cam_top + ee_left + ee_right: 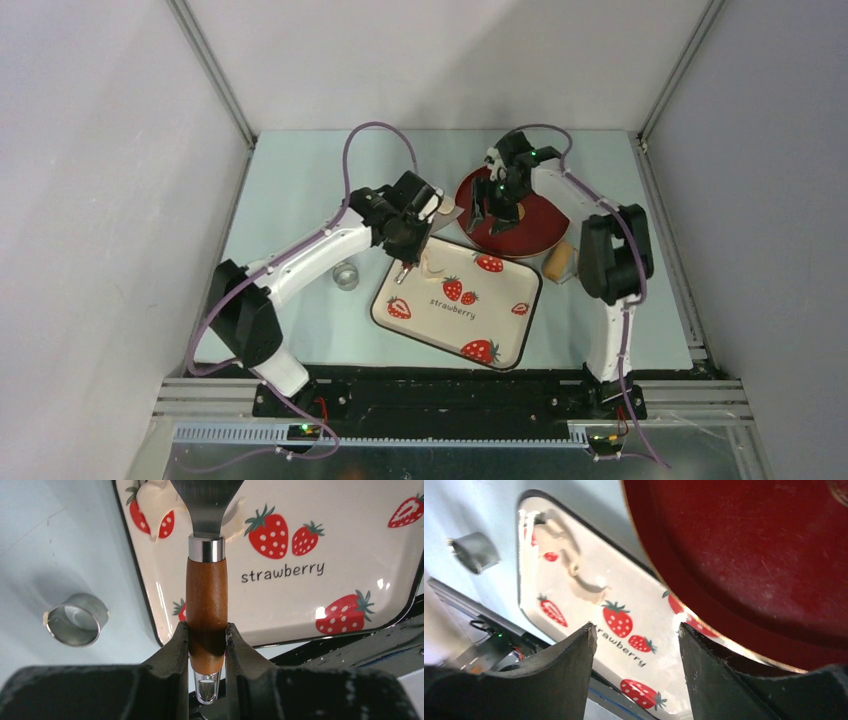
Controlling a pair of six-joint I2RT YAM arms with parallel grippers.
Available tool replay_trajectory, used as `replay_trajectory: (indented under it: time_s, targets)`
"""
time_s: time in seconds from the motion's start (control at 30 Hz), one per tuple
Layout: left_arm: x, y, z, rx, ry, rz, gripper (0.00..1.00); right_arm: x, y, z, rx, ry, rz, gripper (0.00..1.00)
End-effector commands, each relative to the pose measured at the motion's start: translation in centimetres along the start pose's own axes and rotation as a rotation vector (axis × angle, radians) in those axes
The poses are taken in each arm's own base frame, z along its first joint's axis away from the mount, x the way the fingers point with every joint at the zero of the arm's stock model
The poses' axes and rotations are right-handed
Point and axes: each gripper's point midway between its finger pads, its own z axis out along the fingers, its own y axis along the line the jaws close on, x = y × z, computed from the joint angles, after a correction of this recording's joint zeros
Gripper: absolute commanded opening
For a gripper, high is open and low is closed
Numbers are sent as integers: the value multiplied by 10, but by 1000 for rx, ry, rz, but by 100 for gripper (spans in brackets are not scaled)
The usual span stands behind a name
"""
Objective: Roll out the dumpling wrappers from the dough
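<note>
**Dough station, strawberry tray as reference**

- Strawberry tray (440,325): lies on the counter (300,180).
- Dough (574,570): pale cream scrap, flattened and irregular, in the tray's far-left corner.
- Left hand (206,630): clamped narrow on the wooden handle of a metal scraper (206,590), whose blade reaches past the tray's far edge.
- Right hand (636,632): fingers wide apart, holding nothing, above the red plate (540,225) at the tray's far-right edge.
- Metal ring (77,625): on the counter, left of the tray.
- Rolling pin (560,262): right of the tray.
</note>
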Motion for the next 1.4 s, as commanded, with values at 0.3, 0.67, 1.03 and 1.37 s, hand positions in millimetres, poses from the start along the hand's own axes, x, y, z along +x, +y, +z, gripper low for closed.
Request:
replay_trajectory:
  time_s: [0.3, 0.67, 1.03, 1.37]
  targets:
    - [-58, -44, 41, 66, -15, 33, 0, 23, -5, -105, -159, -226, 89, 31]
    - [-71, -103, 71, 150, 15, 62, 0, 17, 11, -85, -340, -188, 115, 0]
    - [-83, -123, 73, 194, -3, 50, 0, 10, -20, -38, -263, -134, 169, 0]
    - [-92, -120, 79, 163, -20, 21, 0, 15, -40, -6, -212, -81, 185, 0]
